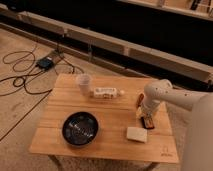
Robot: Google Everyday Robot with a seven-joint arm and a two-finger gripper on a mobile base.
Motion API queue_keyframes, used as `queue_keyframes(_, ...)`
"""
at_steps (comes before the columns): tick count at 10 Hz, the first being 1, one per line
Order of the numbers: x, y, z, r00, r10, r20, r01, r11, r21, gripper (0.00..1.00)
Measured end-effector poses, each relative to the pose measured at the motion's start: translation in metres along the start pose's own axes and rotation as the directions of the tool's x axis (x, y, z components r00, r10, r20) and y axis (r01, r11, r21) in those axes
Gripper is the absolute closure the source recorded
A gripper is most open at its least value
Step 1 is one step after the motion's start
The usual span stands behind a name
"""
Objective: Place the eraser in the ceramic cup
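At the right edge of the desk (110,107) | eraser (148,122) lies flat, gripper (144,114) right over it, hold cannot be told | likely light, stiff, thin: pinch its long sides | cup (84,82) well apart

The white arm (192,102) extends in from the right edge, its broad segment filling the lower right corner; it runs left and slightly upward, above the right edge of the table (100,145), to a rounded joint (159,91); there it bends sharply, and the short wrist section drops steeply down and a little left; the gripper (145,116) points downward, low over the table's right part, right at the eraser (148,123); whether it touches the eraser cannot be told.
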Motion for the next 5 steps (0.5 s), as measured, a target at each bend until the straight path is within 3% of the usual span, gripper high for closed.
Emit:
queue_keyframes(3,-0.0026,-0.0006,-0.0013,1.000,0.001,0.005,-0.001,1.000,0.001,0.87)
queue_keyframes(5,-0.0028,-0.0046,-0.0058,1.000,0.007,0.011,-0.007,1.000,0.007,0.99)
